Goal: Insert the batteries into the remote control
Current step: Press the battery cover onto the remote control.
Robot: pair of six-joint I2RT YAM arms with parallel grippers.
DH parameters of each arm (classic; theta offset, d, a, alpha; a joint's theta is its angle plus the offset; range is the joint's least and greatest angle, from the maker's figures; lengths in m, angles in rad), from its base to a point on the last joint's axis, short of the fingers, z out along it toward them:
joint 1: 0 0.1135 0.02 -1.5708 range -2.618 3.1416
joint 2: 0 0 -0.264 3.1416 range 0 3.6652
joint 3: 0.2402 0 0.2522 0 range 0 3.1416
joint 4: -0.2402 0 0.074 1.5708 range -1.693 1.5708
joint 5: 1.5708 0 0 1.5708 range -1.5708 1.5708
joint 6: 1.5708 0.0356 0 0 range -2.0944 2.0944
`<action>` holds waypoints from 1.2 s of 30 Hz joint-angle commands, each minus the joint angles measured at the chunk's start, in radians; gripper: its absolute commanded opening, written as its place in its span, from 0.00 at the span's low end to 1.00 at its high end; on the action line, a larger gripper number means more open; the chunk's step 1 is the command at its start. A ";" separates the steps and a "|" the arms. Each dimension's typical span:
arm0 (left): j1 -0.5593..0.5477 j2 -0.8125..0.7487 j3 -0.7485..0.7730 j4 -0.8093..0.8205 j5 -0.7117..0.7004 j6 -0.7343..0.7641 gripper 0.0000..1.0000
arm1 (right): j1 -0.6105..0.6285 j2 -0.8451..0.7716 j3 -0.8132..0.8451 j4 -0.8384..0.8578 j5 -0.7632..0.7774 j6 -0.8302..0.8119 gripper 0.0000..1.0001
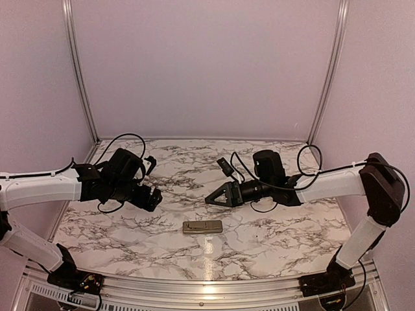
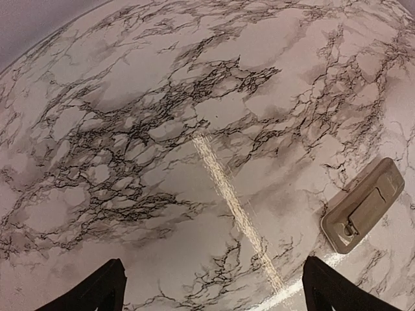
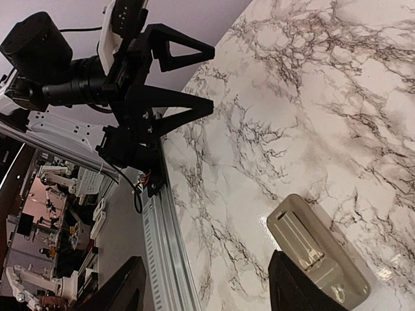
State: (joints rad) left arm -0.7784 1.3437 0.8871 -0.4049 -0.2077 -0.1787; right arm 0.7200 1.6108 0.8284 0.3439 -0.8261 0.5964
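On marble table [image 1: 130, 227], remote control [image 1: 201, 227] back-up between arms, left end effector [image 1: 154, 197] released, right end effector [image 1: 211, 197] spread, empty

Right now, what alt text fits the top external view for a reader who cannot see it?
A small, flat, grey-beige rectangular remote control lies back-up on the white marble-patterned table, untouched. Beyond it, the left gripper and right gripper point toward each other, both empty.
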 commanded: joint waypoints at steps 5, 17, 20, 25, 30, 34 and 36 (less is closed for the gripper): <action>-0.005 -0.043 -0.153 0.240 0.126 -0.159 0.99 | 0.107 0.164 0.163 -0.116 -0.003 -0.021 0.62; -0.035 0.112 -0.186 0.465 0.277 -0.276 0.76 | 0.147 0.284 0.227 -0.165 0.007 -0.002 0.61; -0.058 0.160 -0.173 0.488 0.304 -0.280 0.69 | 0.147 0.290 0.222 -0.167 0.009 -0.003 0.61; -0.103 0.209 -0.150 0.502 0.304 -0.290 0.64 | 0.147 0.302 0.219 -0.187 0.035 -0.012 0.61; -0.111 0.228 -0.152 0.523 0.313 -0.311 0.59 | 0.147 0.312 0.218 -0.197 0.047 -0.016 0.62; -0.113 0.241 -0.147 0.527 0.317 -0.312 0.57 | 0.145 0.319 0.215 -0.208 0.061 -0.021 0.62; -0.115 0.252 -0.142 0.522 0.313 -0.312 0.56 | 0.144 0.320 0.213 -0.209 0.063 -0.022 0.61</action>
State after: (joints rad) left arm -0.8890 1.5715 0.7113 0.0929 0.0975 -0.4873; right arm 0.8593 1.9156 1.0317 0.1555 -0.7910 0.5896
